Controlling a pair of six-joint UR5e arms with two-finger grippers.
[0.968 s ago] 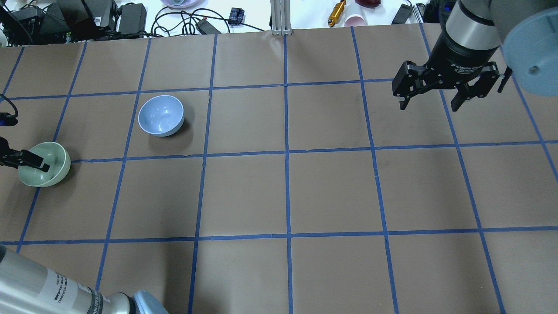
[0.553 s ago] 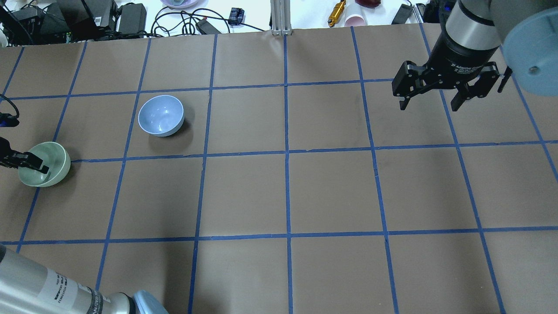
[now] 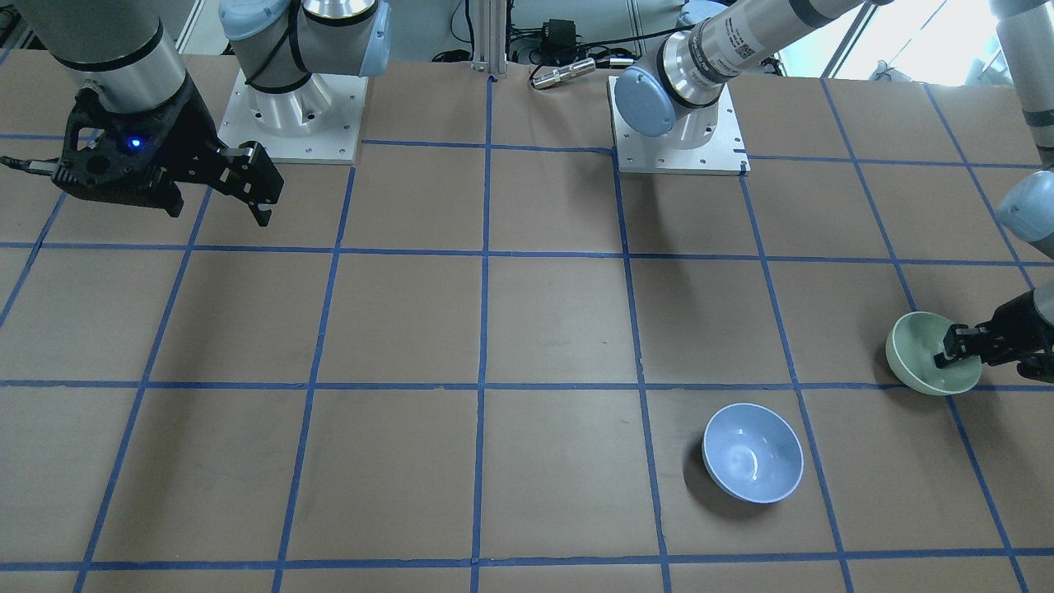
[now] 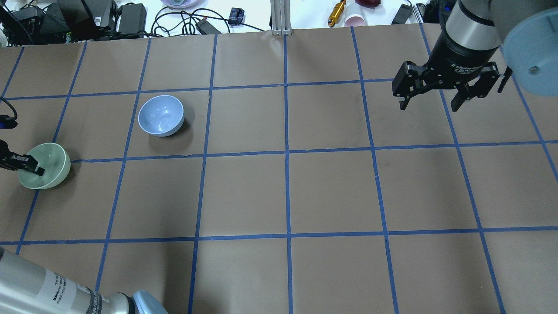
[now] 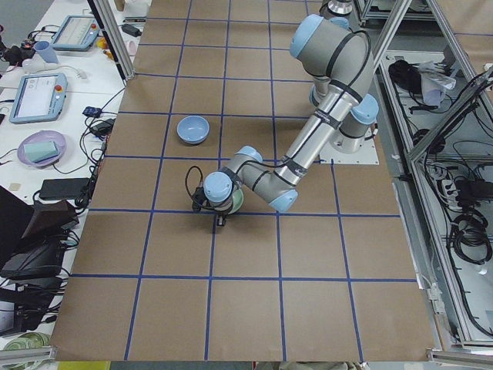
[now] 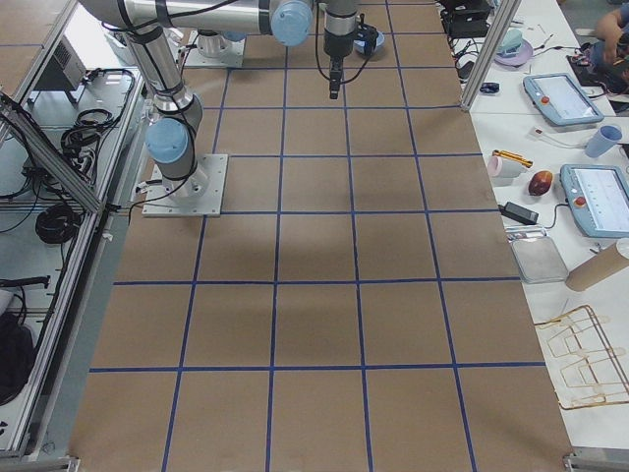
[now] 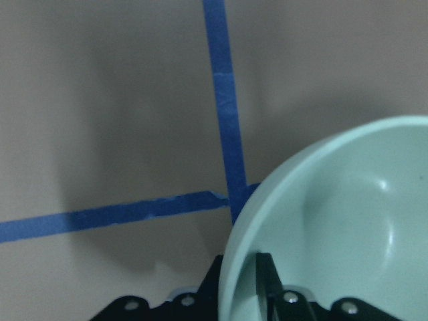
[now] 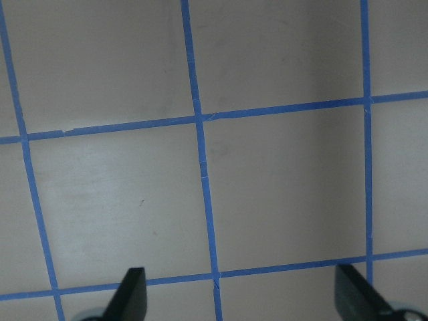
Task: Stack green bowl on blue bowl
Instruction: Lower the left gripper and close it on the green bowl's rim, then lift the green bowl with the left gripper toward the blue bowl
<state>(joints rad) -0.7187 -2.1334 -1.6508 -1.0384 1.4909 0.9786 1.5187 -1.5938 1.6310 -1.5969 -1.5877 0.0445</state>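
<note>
The pale mint-green bowl (image 4: 52, 168) sits near the table's left edge; it also shows in the front view (image 3: 918, 350) and fills the left wrist view (image 7: 348, 214). My left gripper (image 4: 27, 168) is shut on its left rim, one finger (image 7: 266, 277) inside the bowl and the other outside. The periwinkle-blue bowl (image 4: 160, 115) stands upright and empty about one grid square further back and to the right, as the front view (image 3: 752, 453) shows too. My right gripper (image 4: 429, 104) is open and empty, raised above the far right of the table.
The table (image 4: 287, 192) is brown paper with a grid of blue tape. Cables, power bricks and small items lie beyond its far edge (image 4: 130, 17). The arm bases (image 3: 292, 107) stand on the robot's side.
The left gripper's inner finger has moved left toward the green bowl's rim and closed on it. The bowl has shifted slightly. The right arm and the blue bowl have not moved.
</note>
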